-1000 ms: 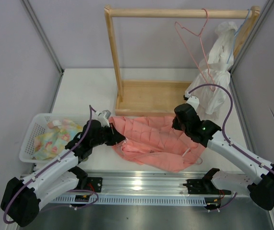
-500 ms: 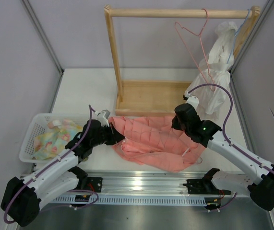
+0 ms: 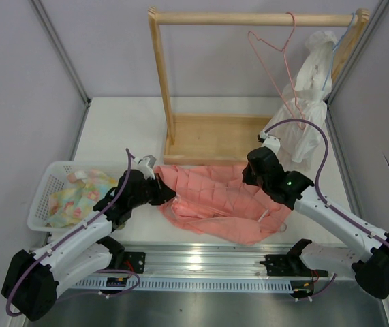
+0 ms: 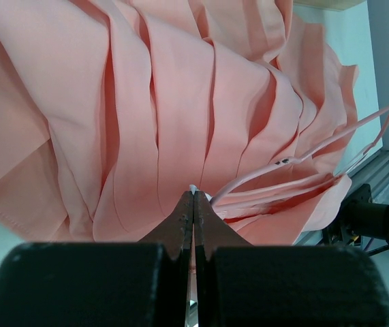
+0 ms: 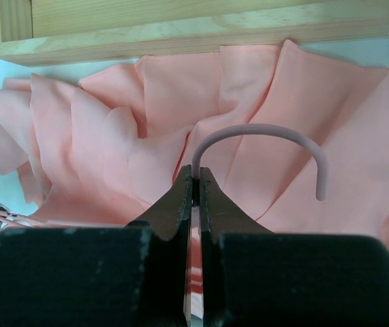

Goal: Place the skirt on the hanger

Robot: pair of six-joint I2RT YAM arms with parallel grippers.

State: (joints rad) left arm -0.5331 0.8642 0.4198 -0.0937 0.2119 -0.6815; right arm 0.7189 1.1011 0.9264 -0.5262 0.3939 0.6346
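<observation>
Scarcely moved, left end effector [image 4: 193, 197] and right end effector [image 5: 195, 180] clamp hanger [image 5: 262, 129] on skirt [image 4: 146, 102]; basket [image 3: 41, 197] holds cloth [image 3: 78, 194]

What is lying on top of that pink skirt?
The hook of the pink hanger arches over the skirt, its stem pinched in the right tool. More pink wire runs from the left tool. The hanger's middle is in view above the folds.

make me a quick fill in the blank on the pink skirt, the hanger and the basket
The right gripper is shut on the thin pink wire hanger at the base of its curved ___.
The salmon-pink pleated fabric skirt lies on the white ___.
The white plastic basket of pastel cloth sits beside the ___ arm.
Missing: hook; table; left
</observation>
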